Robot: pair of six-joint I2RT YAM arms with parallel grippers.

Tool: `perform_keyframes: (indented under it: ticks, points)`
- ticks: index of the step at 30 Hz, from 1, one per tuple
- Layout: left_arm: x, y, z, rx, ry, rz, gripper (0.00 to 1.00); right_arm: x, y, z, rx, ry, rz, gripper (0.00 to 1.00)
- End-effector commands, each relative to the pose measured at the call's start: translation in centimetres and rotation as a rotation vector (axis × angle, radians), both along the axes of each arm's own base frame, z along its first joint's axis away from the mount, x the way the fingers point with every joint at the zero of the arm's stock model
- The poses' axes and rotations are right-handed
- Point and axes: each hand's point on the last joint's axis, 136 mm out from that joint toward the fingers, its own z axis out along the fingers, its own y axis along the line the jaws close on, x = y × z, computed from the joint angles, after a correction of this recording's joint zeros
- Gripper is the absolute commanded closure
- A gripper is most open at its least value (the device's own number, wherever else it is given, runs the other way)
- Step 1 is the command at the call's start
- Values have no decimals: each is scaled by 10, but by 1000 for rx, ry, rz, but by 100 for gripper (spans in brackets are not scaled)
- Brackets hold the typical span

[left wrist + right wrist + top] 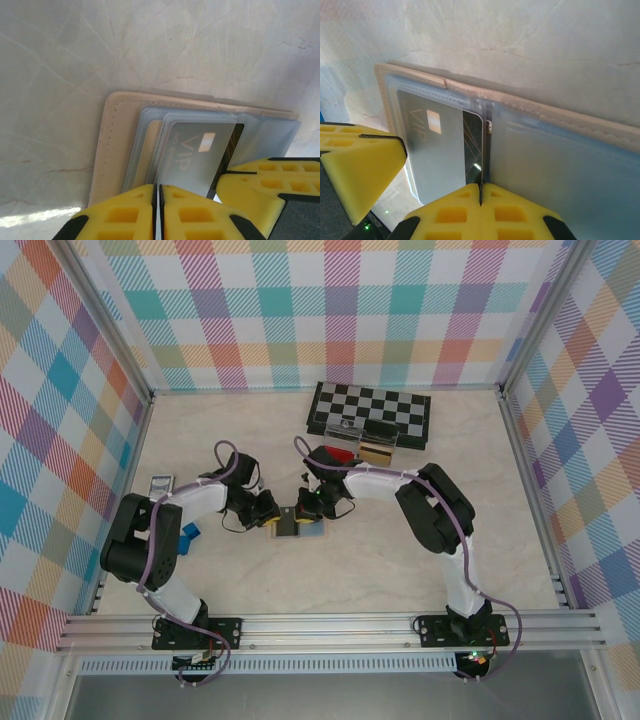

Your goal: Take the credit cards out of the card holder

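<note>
L gripper, R gripper: jaws pressed together at card holder edge. Nearside table free; chessboard far back. Wrist cams: grey VIP card.

Mid-table holder, card in it, left gripper and right gripper at holder's edge either side of card, chessboard behind, tray just before chessboard, box far left

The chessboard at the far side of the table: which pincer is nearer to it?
Right. The right pincer sits at the card holder, in front and left of the chessboard. The left pincer sits at the holder's other end, even farther left.
</note>
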Motion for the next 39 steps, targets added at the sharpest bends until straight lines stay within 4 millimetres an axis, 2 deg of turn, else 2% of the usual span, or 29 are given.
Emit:
perform_keyframes:
  ticks: [1, 5, 16, 28, 31, 35, 39]
  points:
    - [0, 0, 17, 3, -50, 0, 86, -1, -6, 16, -6, -31, 6, 100]
    - [1, 1, 21, 2, -66, 0, 86, -2, -12, 19, -26, -34, -3, 100]
    - [-1, -19, 12, -95, -22, -41, 90, 0, -33, 6, -157, -53, -7, 100]
    - [-1, -31, 3, -111, 0, -67, 92, 1, -34, 3, -173, -56, 2, 100]
    - [1, -22, 3, -48, -10, -37, 93, 2, -34, 6, -168, -64, 7, 100]
    - [5, -5, 13, 38, -56, 8, 93, 3, -33, 11, -160, -71, 8, 100]
    - [7, -18, 30, -42, -110, -29, 93, 4, -33, 12, -160, -76, 8, 100]
